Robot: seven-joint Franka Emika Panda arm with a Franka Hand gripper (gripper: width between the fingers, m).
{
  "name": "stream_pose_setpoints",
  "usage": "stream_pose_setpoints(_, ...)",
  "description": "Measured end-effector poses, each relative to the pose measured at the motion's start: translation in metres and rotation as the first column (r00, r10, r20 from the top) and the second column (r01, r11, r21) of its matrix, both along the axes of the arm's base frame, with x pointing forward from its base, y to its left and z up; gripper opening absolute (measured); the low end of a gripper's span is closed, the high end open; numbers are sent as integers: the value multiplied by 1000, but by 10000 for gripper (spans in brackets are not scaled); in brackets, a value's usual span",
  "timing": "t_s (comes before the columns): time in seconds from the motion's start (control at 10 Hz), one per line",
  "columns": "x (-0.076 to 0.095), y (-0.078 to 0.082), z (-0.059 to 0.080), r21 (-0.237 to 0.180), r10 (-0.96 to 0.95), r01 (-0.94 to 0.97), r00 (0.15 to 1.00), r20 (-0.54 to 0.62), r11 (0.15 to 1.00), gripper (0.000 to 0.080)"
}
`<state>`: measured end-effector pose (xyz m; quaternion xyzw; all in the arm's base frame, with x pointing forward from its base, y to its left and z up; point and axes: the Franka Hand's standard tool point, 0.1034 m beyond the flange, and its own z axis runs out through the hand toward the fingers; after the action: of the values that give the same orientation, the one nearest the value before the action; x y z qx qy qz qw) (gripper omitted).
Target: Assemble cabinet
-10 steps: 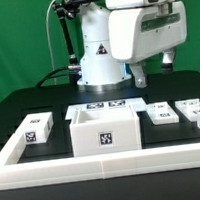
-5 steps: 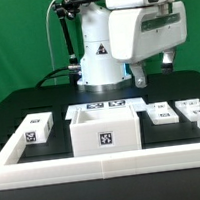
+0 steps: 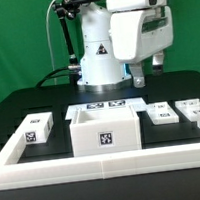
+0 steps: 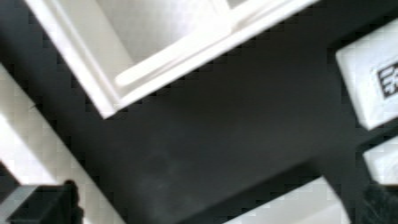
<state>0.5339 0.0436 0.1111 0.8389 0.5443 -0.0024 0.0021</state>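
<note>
The cabinet body [image 3: 104, 129], a white open-topped box with a tag on its front, stands at the front middle of the table. A tagged white block [image 3: 35, 130] lies at the exterior view's left. Two small tagged panels [image 3: 160, 112] [image 3: 193, 109] lie at its right. My gripper [image 3: 149, 73] hangs high above the table, behind and to the right of the body, open and empty. In the wrist view two dark fingers show, along with a white rimmed piece [image 4: 151, 62] and a tagged piece [image 4: 377, 85] on the black table.
A low white border frame [image 3: 13, 150] runs round the front and sides of the work area. The marker board [image 3: 102, 107] lies flat just behind the cabinet body. The robot's base [image 3: 97, 63] stands at the back middle.
The wrist has shifted a little toward the exterior view's left, and the hand looks narrower. The parts on the table have not moved.
</note>
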Motion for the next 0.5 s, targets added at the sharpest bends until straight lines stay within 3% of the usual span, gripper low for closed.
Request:
stream_pose_setpoints(0.2,-11,-6,-7,0,76,-76,997,-27,997,797)
stream_pose_setpoints(0.5,-11,-5,-8,0,75,-75,997,-28,997,797)
